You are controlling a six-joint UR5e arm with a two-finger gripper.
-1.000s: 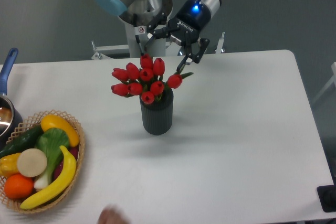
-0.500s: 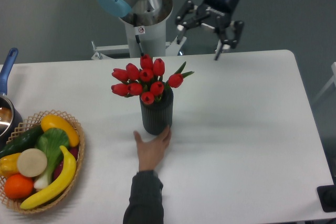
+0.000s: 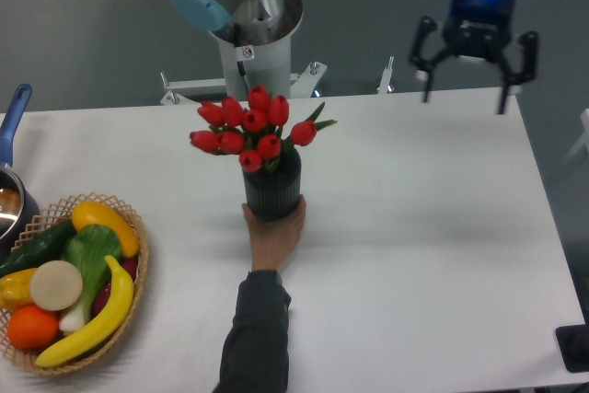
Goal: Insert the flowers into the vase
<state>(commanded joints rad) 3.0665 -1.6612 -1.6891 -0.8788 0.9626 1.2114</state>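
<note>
Gripper (image 3: 467, 94) hangs above the far right part of the table (image 3: 433, 227), fingers spread wide apart, nothing between them: released. Fingertips point more sideways than down, blue light lit on the wrist.

Flowers (image 3: 250, 128) sit in the vase (image 3: 272, 189), well off to the camera-left of the fingers and nearer the camera. Stems go down into the mouth, buds fan out above the rim, leaning a bit to camera-left; one bud and a leaf stick out toward the gripper side. Long axis of bunch and vase approx upright.

A person's hand (image 3: 274, 232), sleeve dark, reaches in from the near edge and wraps the vase's lower front; touching it. That hand is much nearer the vase than the gripper is; the gripper is well apart from both.

Judgement: insertion looks done, stems already inside. No further grasp seems needed. If any correction were wanted, the fingers would have to travel camera-left and toward the camera, coming down along the upright axis, w/ the human hand in the way. Risk there: contact w/ the hand, or knocking the buds.

Basket (image 3: 139, 283) of fruit and veg at near left, pot w/ blue handle (image 3: 13, 109) at the left edge; neither involved.
</note>
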